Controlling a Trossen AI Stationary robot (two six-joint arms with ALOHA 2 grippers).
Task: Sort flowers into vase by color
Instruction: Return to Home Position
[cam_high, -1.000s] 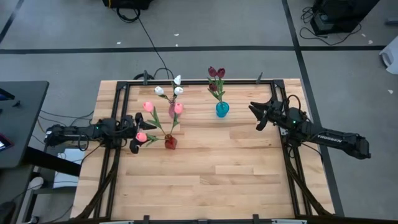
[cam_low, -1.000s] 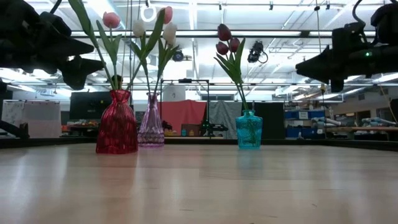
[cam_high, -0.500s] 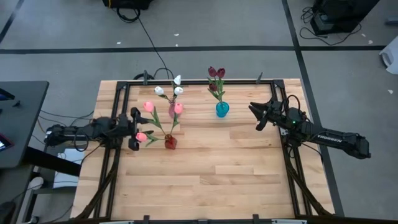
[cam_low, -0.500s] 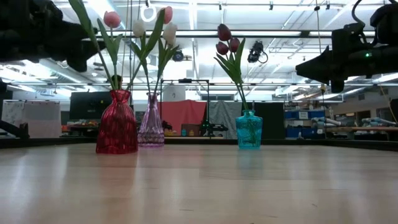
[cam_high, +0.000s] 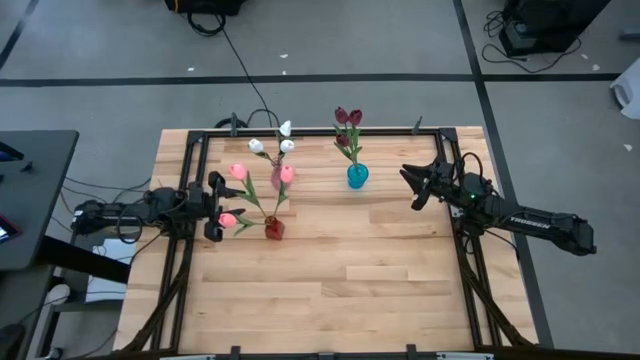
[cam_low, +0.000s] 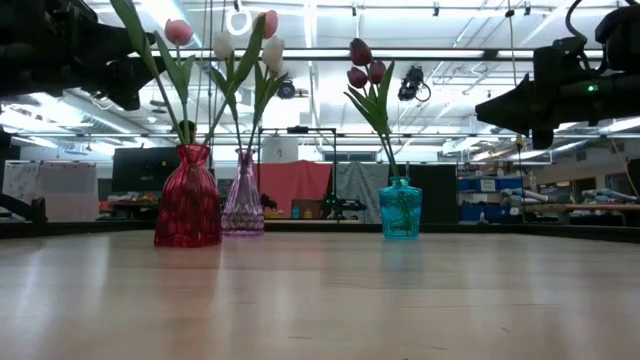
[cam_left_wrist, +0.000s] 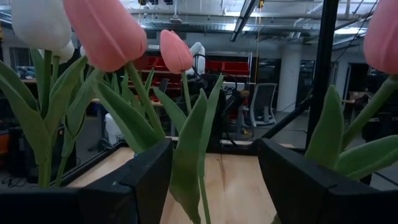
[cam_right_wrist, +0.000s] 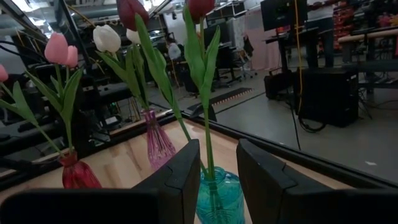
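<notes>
High view: the flowers (cam_high: 238, 172) all stand in vases on the table. Pinks are in the red vase (cam_high: 273, 229), whites in the purple vase (cam_high: 277, 180), maroons in the teal vase (cam_high: 357, 177).

Left wrist view: my left gripper (cam_left_wrist: 214, 171) is wide and empty, a leaf between its fingers.

Right wrist view: right gripper (cam_right_wrist: 217, 158) is partly open and empty.

Sorting looks done — next move, I judge: clear the leaves, park home.

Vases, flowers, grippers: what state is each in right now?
red vase: upright, holds the pink flowers
purple vase: upright, holds the white flowers
blue vase: upright, holds the maroon flowers
left gripper: open, empty, beside the pink flowers
right gripper: open, empty, to the right of the blue vase and apart from it
</notes>
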